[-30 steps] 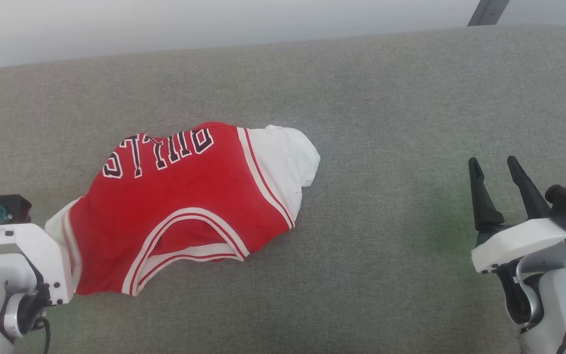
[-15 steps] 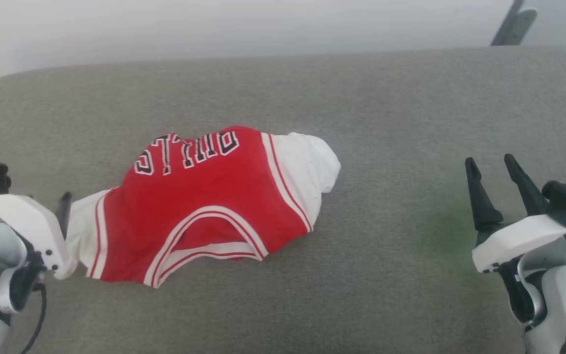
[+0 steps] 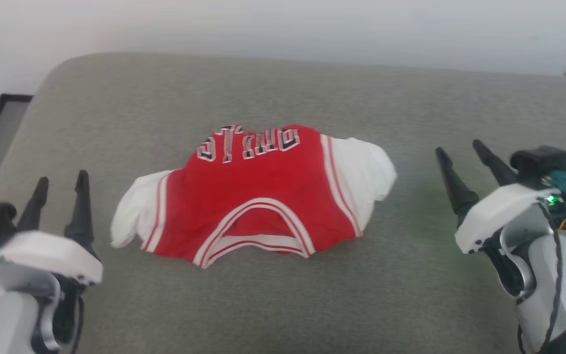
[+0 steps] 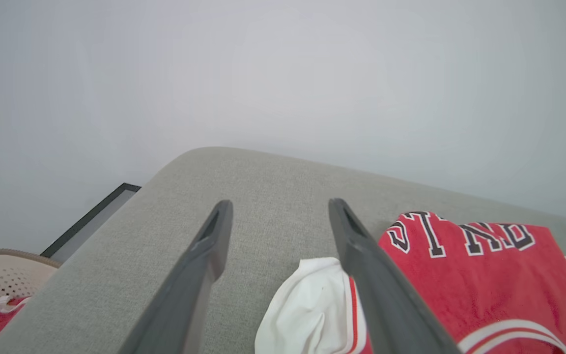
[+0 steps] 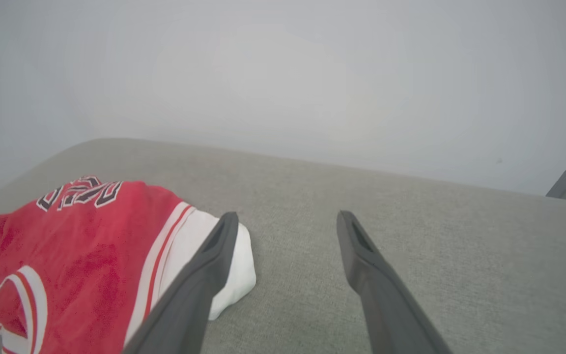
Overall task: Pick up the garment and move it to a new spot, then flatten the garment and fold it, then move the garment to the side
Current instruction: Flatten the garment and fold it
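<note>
The head camera looks forward and down onto the grey cushion (image 3: 273, 305), with the jersey (image 3: 263, 196) mid-frame and the left gripper (image 3: 62, 177) and right gripper (image 3: 458, 146) at the lower corners. Each wrist camera sits low and near the cushion, facing along its fingers (image 4: 199, 275) toward the wall (image 4: 283, 73). All three views share the jersey.

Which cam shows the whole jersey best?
Head view: the whole jersey lies in frame on the grey cushion, both sleeves and the neckline visible. Left wrist view crops it at the right and bottom edges; right wrist view crops it at the left and bottom.
</note>
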